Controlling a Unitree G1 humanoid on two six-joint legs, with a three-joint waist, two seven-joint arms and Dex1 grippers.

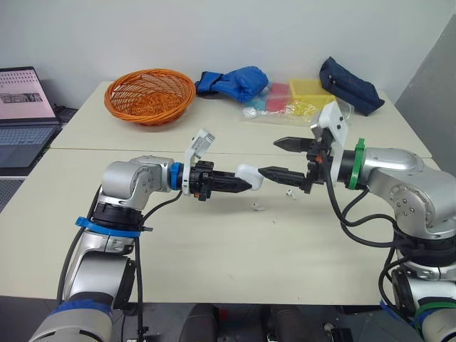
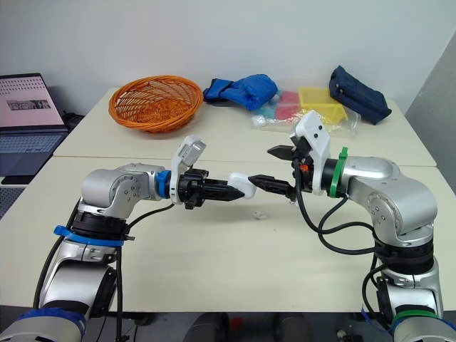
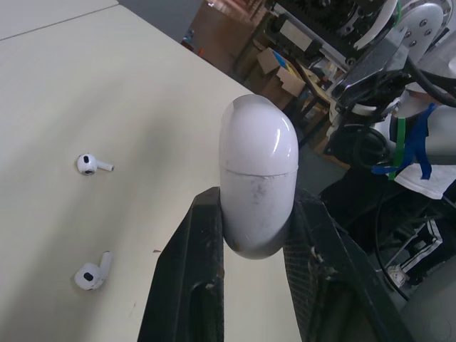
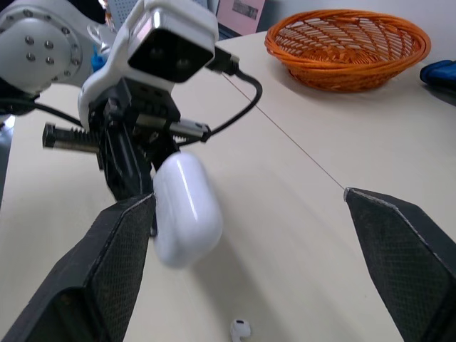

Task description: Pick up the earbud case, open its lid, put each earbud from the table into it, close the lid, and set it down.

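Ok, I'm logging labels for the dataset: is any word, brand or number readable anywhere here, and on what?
Laptop screen: some content shows, too small and blurred to read.
Earbud case: plain white, no marking visible.
Nothing else carries readable text.

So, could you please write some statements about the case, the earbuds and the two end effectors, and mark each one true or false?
1. The left end effector grips the earbud case. True.
2. The lid of the case is open. False: it is shut.
3. One earbud and the other earbud both lie on the table. True.
4. The right end effector is shut on an earbud. False: it is open and holds nothing.
5. The orange basket stands between the two end effectors. False: it stands at the far side of the table, toward the robot's left.
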